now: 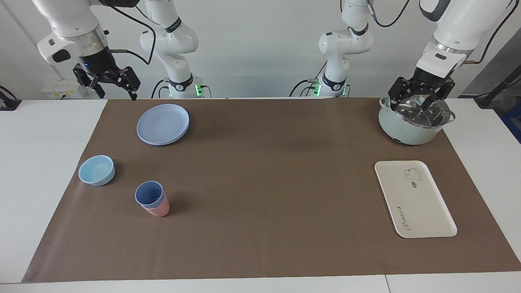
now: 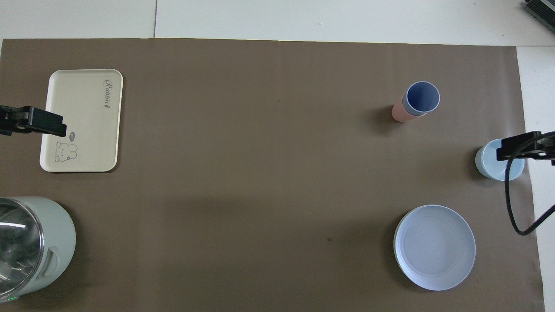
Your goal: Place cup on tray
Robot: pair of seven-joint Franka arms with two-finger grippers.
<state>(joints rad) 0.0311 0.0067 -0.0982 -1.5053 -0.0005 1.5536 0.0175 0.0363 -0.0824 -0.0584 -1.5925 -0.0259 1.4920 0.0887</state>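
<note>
1. The right arm's tool [image 1: 109,83] hangs raised above the right arm's end of the surface [image 1: 260,175], which is covered by a brown paper sheet; its two black fingers are spread apart and hold nothing.
2. A low light-blue plastic bowl [image 1: 97,170] sits near that end of the surface, empty.
3. A round, shallow periwinkle-blue plastic plate [image 1: 163,124] lies nearer to the robots than the bowl, also empty.
4. The periwinkle-blue plastic tumbler with no handle [image 1: 149,194] stands upright, nested inside a pink plastic tumbler [image 1: 158,209] of similar size; only the pink one's lower wall shows beneath it. The stacked pair stands beside the bowl, farther from the robots than the plate, and well apart from the tray.
5. The cream-white rectangular plastic tray with rounded corners [image 1: 423,211] lies flat toward the left arm's end of the surface, bare apart from its small bear drawing and script lettering.
6. A pale-green cooking pot with a glass lid [image 1: 411,126] stands nearer to the robots than the tray.
7. The left arm's tool [image 1: 421,97] hangs high over the tray's edge, fingers spread, gripping nothing; it does not touch the pot's lid.
</note>
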